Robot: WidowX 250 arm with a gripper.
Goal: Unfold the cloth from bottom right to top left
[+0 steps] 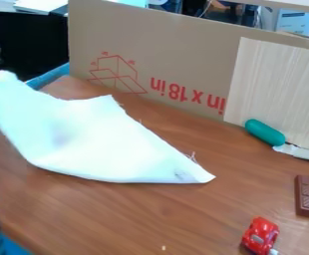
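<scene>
Camera view: white cloth (84, 134) at the desk's (124, 214) left edge

The cloth slants over the wood, 1 pointed corner toward the right, well apart from a red toy car (259, 236) near the front edge. I can't tell whether the tool is clenched or released.

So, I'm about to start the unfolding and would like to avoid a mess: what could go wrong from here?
The white cloth already reaches the blue edge at the upper left, so a pull that way might drag it off the table rather than open it. The loose threads by its pointed right corner could snag. A wide swing might also bump the cardboard standing behind.
</scene>
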